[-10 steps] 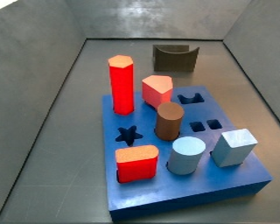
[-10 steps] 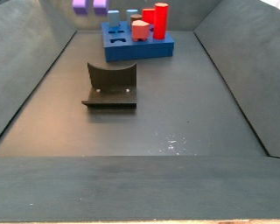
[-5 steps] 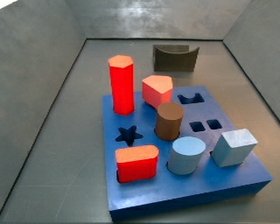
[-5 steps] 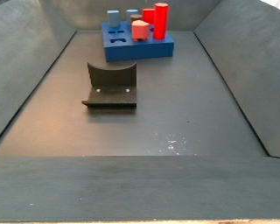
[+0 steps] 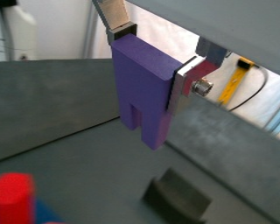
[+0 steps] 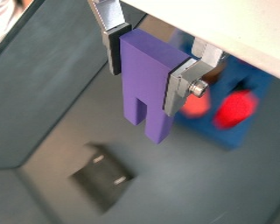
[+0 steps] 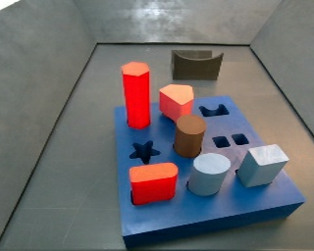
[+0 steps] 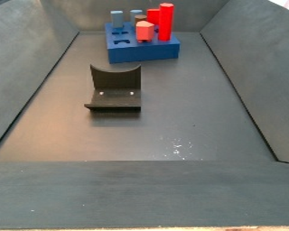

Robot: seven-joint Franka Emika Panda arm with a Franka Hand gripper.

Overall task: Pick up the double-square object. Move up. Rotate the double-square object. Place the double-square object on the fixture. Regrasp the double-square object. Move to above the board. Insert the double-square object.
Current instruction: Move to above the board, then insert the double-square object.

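In both wrist views my gripper (image 5: 152, 61) (image 6: 146, 70) is shut on the purple double-square object (image 5: 143, 92) (image 6: 149, 87). The object hangs upright between the silver fingers, its notched stepped end pointing down, well above the floor. The dark fixture (image 6: 104, 178) (image 5: 178, 197) lies below it in both wrist views. Both side views show the fixture (image 7: 196, 65) (image 8: 115, 88) standing on the floor near the blue board (image 7: 206, 224) (image 8: 141, 51). In a wrist view the board (image 6: 230, 136) is a blur beyond the gripper. Neither side view shows the gripper or the object.
On the board stand a tall red hexagonal prism (image 7: 136, 93), a brown cylinder (image 7: 188, 135), a pale blue cube (image 7: 263, 164), a pale blue cylinder (image 7: 210, 175) and a red block (image 7: 154, 183). A star-shaped hole (image 7: 144, 151) is open. Sloped grey walls enclose the floor.
A second ago the purple object showed at the top edge of a side view above the board; it has since risen out of that view. Nothing on the floor moved.
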